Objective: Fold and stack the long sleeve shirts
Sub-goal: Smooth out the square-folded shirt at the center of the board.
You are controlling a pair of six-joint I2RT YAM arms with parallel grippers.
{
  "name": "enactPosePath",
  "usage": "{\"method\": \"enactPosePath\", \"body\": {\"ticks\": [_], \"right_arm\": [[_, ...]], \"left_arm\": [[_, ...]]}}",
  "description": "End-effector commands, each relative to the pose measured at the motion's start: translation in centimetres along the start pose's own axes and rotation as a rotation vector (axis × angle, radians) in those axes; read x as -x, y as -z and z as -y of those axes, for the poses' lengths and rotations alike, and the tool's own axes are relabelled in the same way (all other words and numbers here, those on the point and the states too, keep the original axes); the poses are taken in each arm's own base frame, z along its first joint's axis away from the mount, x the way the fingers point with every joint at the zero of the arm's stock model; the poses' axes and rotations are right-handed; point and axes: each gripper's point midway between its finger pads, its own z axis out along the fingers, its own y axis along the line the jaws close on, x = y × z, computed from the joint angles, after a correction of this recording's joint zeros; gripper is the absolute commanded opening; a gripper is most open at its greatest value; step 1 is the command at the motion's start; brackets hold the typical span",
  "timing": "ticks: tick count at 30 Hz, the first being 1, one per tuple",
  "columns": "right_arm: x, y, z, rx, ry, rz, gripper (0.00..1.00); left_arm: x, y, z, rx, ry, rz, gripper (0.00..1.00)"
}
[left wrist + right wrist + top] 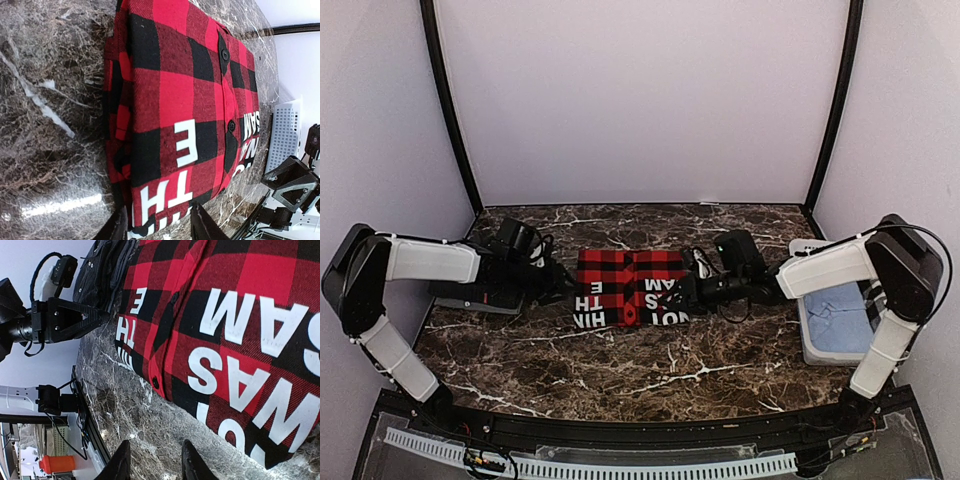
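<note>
Flannel shirt (632, 288) — right end effector (155, 446) agape, empty; left end effector (159, 214) astride its edge, grip unclear.

Seen from above, with 12 o'clock at the far wall, the flannel shirt (632, 288) lies folded on the middle of the table (620, 375). The left gripper (563, 284) is at its 9 o'clock, just beside its edge. The right gripper (690, 292) is at its 3 o'clock, also just beside it. Further toward 9 o'clock the second shirt (465, 297) lies on the table, under the left arm. Far toward 3 o'clock, at the table's side, stands a tray (804, 335) with a cloth (840, 318) in it, partly under the right arm.
</note>
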Motion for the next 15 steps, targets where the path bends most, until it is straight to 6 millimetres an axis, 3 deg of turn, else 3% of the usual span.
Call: {"method": "enactPosePath", "body": {"ticks": [1, 7, 15], "right_arm": [[2.1, 0.1, 0.0, -0.035, 0.027, 0.061, 0.31], [1.8, -1.0, 3.2, -0.054, -0.04, 0.054, 0.23], [-0.7, -0.9, 5.7, -0.072, -0.105, 0.04, 0.2]], "left_arm": [[1.7, 0.1, -0.1, 0.024, -0.031, 0.023, 0.42], [2.4, -1.2, -0.8, 0.034, -0.028, 0.009, 0.43], [2.1, -2.7, -2.3, 0.08, -0.028, -0.024, 0.47]]}}
